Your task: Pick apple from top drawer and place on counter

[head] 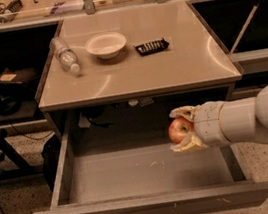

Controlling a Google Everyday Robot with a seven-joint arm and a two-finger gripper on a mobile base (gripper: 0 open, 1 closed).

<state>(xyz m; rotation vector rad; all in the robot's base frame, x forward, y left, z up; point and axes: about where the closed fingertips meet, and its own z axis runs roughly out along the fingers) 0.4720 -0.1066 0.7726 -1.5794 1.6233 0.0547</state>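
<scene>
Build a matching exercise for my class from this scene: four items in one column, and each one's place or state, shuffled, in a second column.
Items:
1 apple
2 white bowl
3 water bottle
4 top drawer

Places or states:
A pulled open under the counter
B held in the gripper, over the open drawer's right side
C lying on its side near the counter's left edge
D upright at the counter's back middle

Pairs: 1-B, 2-D, 3-C, 4-A
</scene>
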